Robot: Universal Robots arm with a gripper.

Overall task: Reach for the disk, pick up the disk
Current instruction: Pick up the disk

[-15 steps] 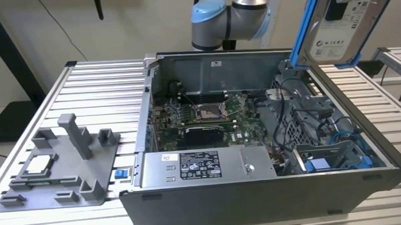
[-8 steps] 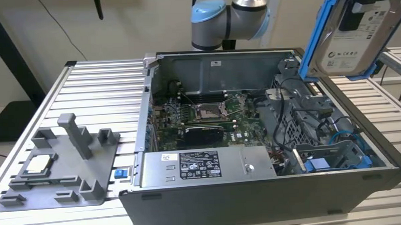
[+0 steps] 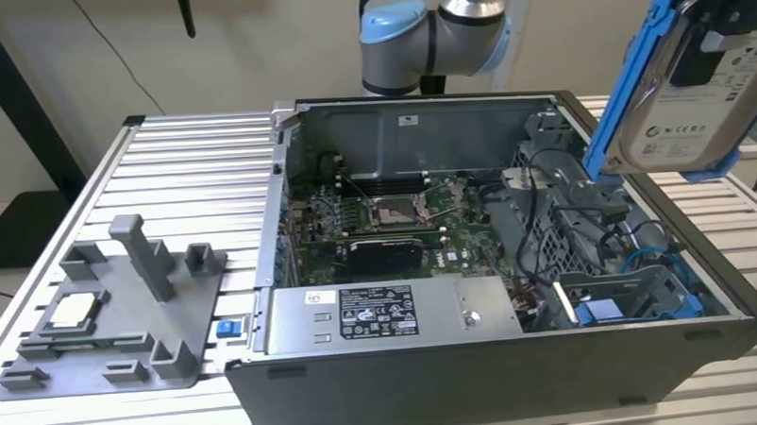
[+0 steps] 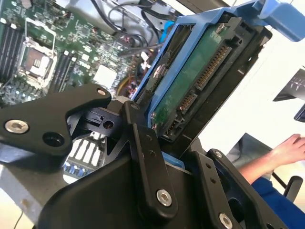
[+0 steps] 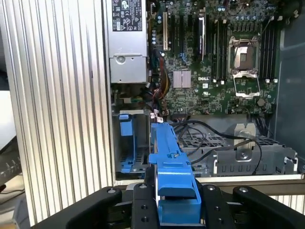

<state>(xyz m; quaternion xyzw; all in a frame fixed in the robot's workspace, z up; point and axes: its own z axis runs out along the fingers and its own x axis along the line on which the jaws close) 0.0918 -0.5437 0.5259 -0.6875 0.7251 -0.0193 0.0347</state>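
Slatted aluminium worktop [image 3: 188,172] carrying an open computer case [image 3: 485,379], seen in the exterior view with its side panel off. Inside the case lie the green motherboard [image 3: 379,222] with its bare processor socket [image 3: 392,210], a grey power supply [image 3: 389,316] along the near wall, and a blue plastic bracket [image 3: 603,313] in the drive bay at the exterior view's right. On the worktop at the exterior view's left stands a grey fixture [image 3: 118,316] bearing a small square chip [image 3: 73,308]. The robot arm [image 3: 429,31] rises behind the case. The disk [image 3: 676,89], in its blue caddy, hangs tilted in the air above the case's drive bay, clear of case and worktop. The pincer [image 5: 174,210] is closed on the disk: in both wrist views its black fingers [image 4: 143,157] clamp the caddy's edge. A person's hand [image 4: 290,148] and blue sleeve [image 4: 267,202] appear in the second wrist view, beyond the disk.
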